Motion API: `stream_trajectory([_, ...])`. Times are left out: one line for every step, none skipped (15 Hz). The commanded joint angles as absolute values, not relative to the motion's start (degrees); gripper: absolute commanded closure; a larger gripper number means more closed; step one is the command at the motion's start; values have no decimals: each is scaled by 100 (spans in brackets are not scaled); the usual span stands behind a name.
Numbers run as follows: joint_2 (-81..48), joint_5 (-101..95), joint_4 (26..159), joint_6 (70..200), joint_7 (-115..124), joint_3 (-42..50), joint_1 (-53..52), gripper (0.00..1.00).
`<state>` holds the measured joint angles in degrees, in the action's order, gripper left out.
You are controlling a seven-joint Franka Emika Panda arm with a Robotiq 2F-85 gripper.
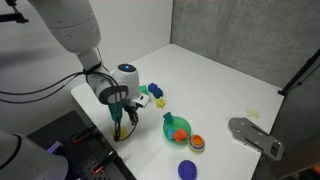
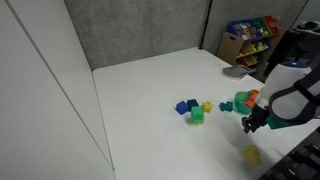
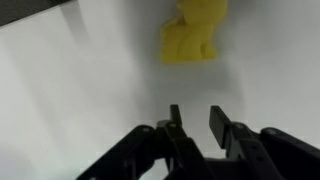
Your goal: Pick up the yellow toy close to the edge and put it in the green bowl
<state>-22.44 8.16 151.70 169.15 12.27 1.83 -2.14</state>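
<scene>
The yellow toy (image 2: 252, 155) lies alone near the table's front edge; in the wrist view (image 3: 192, 35) it is a lumpy bright-yellow piece at the top of the picture. My gripper (image 3: 195, 125) hangs above the table short of the toy, its fingers apart with nothing between them. In both exterior views the gripper (image 2: 248, 125) (image 1: 120, 122) points down over the table, between the toy and the bowl. The green bowl (image 1: 176, 125) stands to the side of it and also shows in an exterior view (image 2: 243, 101).
A round orange toy (image 1: 197, 141) and a round blue-purple one (image 1: 187, 168) sit by the green bowl. Blue and green blocks (image 2: 197, 110) with a yellow star-like toy lie mid-table. A grey flat object (image 1: 255, 136) lies at the table's end.
</scene>
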Motion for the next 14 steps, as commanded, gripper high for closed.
stream_trajectory([-2374, 1082, 15149, 16754, 1108, -173, 72, 32])
stream_trajectory([-2453, 1124, 15147, 16830, 1077, -255, 125, 23])
stream_trajectory([-2522, 1186, 15136, 16870, 1036, -362, 204, 17])
stream_trajectory([-2605, 1240, 15118, 16906, 1005, -471, 285, 8])
stream_trajectory([-2676, 1276, 15103, 16938, 994, -547, 343, 0])
stream_trajectory([-2767, 1333, 15078, 16960, 964, -653, 441, 0])
stream_trajectory([-2849, 1357, 15063, 16979, 959, -705, 498, 0])
stream_trajectory([-2927, 1367, 15049, 16989, 959, -726, 530, 0])
stream_trajectory([-2997, 1368, 15039, 17005, 938, -756, 582, 0])
stream_trajectory([-3074, 1346, 15022, 17030, 959, -731, 588, 0])
stream_trajectory([-3156, 1340, 15004, 17045, 952, -745, 634, 0])
stream_trajectory([-3233, 1333, 14985, 17071, 943, -754, 668, 0])
stream_trajectory([-3315, 1336, 14965, 17098, 922, -787, 717, 0])
stream_trajectory([-3384, 1338, 14947, 17141, 902, -819, 764, 0])
